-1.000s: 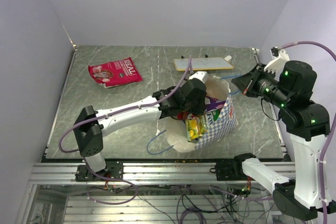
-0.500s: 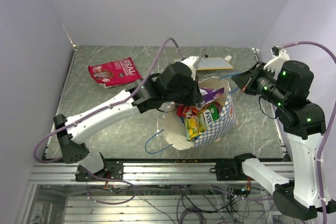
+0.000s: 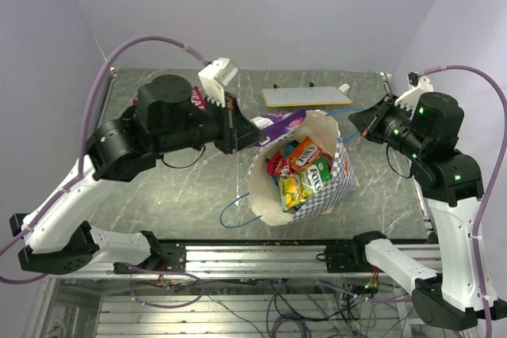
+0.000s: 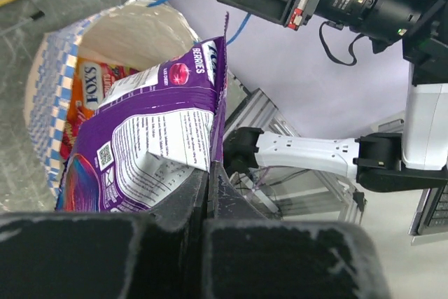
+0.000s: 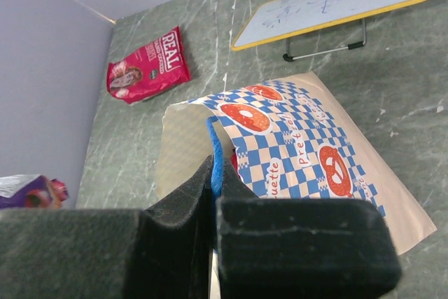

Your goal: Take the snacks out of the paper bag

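Grey-green marbled bench (image 3: 198, 187) and lilac walls frame the work. The left fingers (image 4: 180, 202) are pinched together on an edge of the purple packet (image 4: 154, 131), which hangs in the air just above the mouth of the paper bag (image 3: 337, 184). The right fingers (image 5: 178, 201) are clamped on the bag's blue cord handle (image 5: 215, 146), apparently steadying it. Orange, green-yellow and red packets (image 3: 301, 170) lie inside, and a red-pink packet (image 5: 147, 66) lies on the bench, well apart. The purple one looks mid-removal; next it likely needs carrying to bare bench and a release.
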Robot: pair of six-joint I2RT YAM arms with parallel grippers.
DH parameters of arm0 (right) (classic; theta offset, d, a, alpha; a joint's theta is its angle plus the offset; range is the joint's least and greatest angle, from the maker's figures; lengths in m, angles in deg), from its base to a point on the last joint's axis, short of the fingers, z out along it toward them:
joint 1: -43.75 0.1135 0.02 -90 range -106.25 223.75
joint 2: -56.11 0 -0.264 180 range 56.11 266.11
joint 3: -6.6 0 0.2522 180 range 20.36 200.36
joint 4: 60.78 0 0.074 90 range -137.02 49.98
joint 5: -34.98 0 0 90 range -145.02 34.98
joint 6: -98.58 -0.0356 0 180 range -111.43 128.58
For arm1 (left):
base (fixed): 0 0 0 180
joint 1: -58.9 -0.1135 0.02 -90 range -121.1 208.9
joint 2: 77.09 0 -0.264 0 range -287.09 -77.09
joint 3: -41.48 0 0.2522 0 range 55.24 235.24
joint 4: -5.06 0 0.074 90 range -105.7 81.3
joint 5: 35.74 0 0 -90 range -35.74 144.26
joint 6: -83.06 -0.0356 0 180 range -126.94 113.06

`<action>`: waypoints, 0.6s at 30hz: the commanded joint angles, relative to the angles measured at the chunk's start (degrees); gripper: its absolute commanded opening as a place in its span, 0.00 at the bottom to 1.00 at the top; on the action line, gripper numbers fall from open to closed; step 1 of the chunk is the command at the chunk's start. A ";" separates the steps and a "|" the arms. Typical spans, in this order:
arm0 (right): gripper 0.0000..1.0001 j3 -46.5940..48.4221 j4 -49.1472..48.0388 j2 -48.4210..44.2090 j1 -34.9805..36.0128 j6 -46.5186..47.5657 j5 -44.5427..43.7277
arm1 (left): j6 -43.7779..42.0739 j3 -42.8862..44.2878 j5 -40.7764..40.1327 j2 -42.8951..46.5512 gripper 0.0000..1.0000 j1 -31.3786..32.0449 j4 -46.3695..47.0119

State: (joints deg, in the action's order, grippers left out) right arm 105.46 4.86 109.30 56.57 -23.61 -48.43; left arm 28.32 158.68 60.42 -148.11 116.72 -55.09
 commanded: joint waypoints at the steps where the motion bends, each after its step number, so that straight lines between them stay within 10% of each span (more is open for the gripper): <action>1: 0.00 0.54 -2.30 -0.09 0.08 -0.11 -1.26 | -4.60 4.10 -8.17 1.65 0.07 -0.41 -4.09; 10: 0.00 0.34 -3.59 1.71 0.09 4.00 3.59 | -5.32 2.64 -41.60 2.45 0.07 -0.56 -4.10; 18: 0.00 -3.23 -8.00 0.46 0.10 4.97 13.72 | 0.55 -3.92 -53.45 -0.69 0.07 -5.64 -2.97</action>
State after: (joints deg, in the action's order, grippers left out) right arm 105.06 1.12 111.49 56.57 -19.72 -41.52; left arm 25.75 157.32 15.89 -147.28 114.53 -59.81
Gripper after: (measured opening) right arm 0.004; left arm 0.075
